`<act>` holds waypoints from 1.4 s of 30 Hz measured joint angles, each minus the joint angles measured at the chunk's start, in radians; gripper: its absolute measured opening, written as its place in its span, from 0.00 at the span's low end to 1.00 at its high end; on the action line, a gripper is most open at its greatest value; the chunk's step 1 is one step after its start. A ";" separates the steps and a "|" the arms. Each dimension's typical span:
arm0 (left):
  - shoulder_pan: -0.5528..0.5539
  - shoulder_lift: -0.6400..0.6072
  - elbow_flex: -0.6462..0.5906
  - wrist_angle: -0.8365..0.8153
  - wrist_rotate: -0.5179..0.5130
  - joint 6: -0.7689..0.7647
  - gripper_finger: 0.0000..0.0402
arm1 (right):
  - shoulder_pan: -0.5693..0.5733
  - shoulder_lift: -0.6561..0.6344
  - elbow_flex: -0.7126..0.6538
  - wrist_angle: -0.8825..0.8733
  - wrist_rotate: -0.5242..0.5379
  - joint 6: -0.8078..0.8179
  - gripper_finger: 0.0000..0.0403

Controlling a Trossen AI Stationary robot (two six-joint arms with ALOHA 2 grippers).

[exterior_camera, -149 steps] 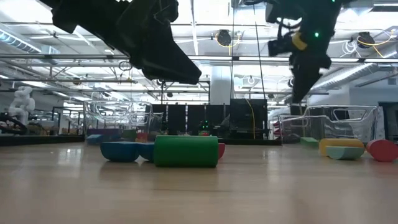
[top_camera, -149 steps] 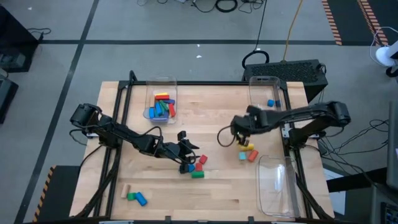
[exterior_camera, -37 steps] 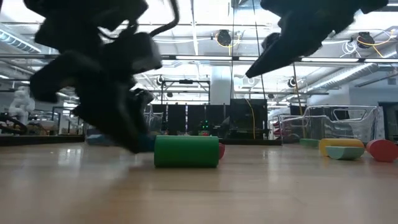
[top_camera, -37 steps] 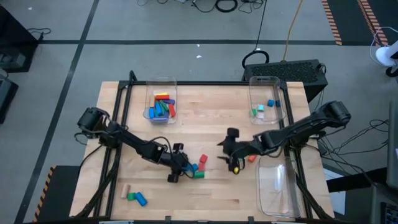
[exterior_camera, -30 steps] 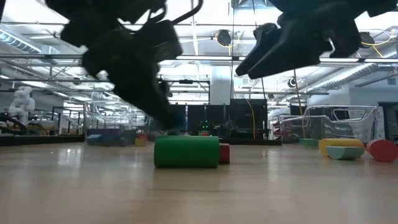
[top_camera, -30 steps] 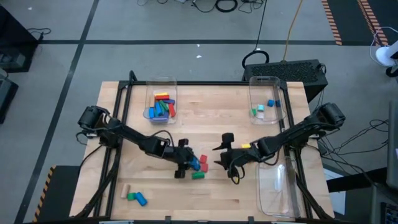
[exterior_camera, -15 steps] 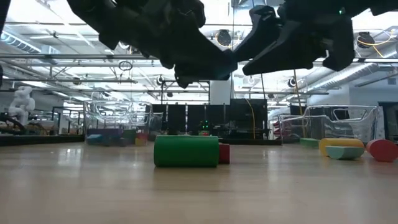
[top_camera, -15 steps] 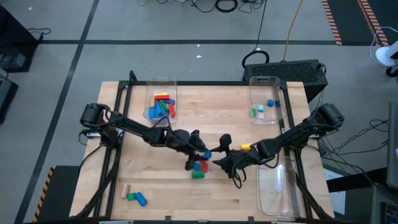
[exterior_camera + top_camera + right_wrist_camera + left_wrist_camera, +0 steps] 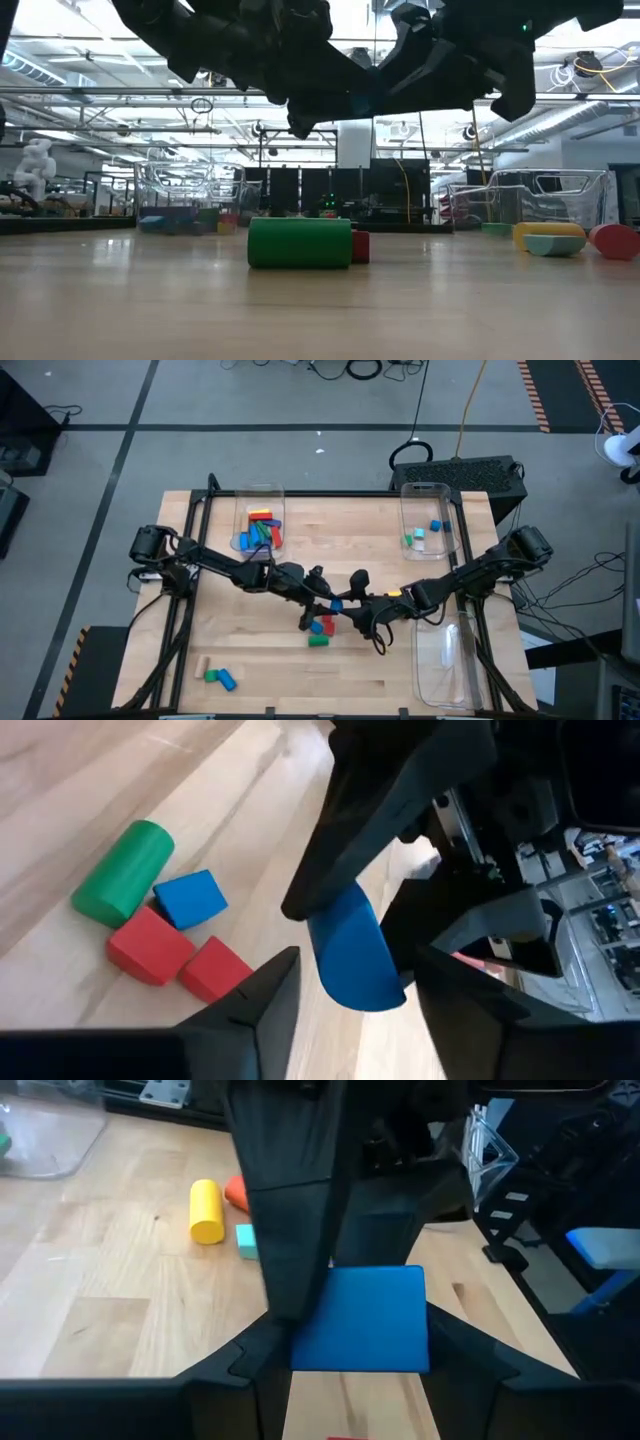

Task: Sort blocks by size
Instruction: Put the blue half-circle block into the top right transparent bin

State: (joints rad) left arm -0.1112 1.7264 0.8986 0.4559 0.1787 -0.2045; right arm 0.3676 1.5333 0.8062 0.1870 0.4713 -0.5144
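From above, I have both arms meeting over the middle of the bench (image 9: 400,560). The left pincer (image 9: 322,596) pinches a blue block (image 9: 336,605), and the right pincer (image 9: 352,607) has closed in on that same block from the other side — half a second ago there was a gap between them, a second ago the right one was farther off and spread wider. It looks to me like a hand-over in mid-air.

Level with the bench, both pincers hang well above the green cylinder (image 9: 299,243) and the small red block (image 9: 360,246) touching its end; neither is disturbed.

Through the left wrist camera the blue block (image 9: 362,1320) sits squarely between my fingers (image 9: 290,1230), the other arm's pincer just behind it.

Through the right wrist camera the blue piece (image 9: 352,952) lies between the right fingers (image 9: 270,1005), which are narrowing but, as far as I can tell, not yet pressed on it. Below lie the green cylinder (image 9: 122,867), two red blocks (image 9: 150,946) and another blue block (image 9: 191,897) — unsorted.
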 joint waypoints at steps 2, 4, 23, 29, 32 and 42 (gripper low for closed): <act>0.000 0.000 0.000 -0.001 0.000 0.000 0.44 | 0.000 0.000 0.000 0.007 -0.010 -0.003 0.39; -0.001 0.000 0.000 -0.001 0.000 0.000 0.44 | 0.000 0.000 0.000 0.011 -0.034 -0.003 0.35; 0.024 -0.001 0.000 -0.014 -0.028 -0.025 0.71 | 0.000 -0.039 0.000 -0.053 -0.043 0.193 0.17; 0.037 -0.001 0.000 -0.112 -0.030 -0.018 0.75 | -0.005 -0.177 0.000 -0.259 0.089 0.372 0.17; 0.039 -0.001 0.000 -0.193 -0.029 -0.005 0.75 | -0.024 -0.276 0.000 -0.426 0.131 0.481 0.17; 0.014 -0.001 0.000 -0.318 -0.230 0.005 0.75 | -0.206 -0.560 0.000 -0.971 0.271 1.012 0.18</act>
State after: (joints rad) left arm -0.0975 1.7252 0.8986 0.1377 -0.0509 -0.1991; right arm 0.1613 0.9737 0.8062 -0.7840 0.7420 0.4971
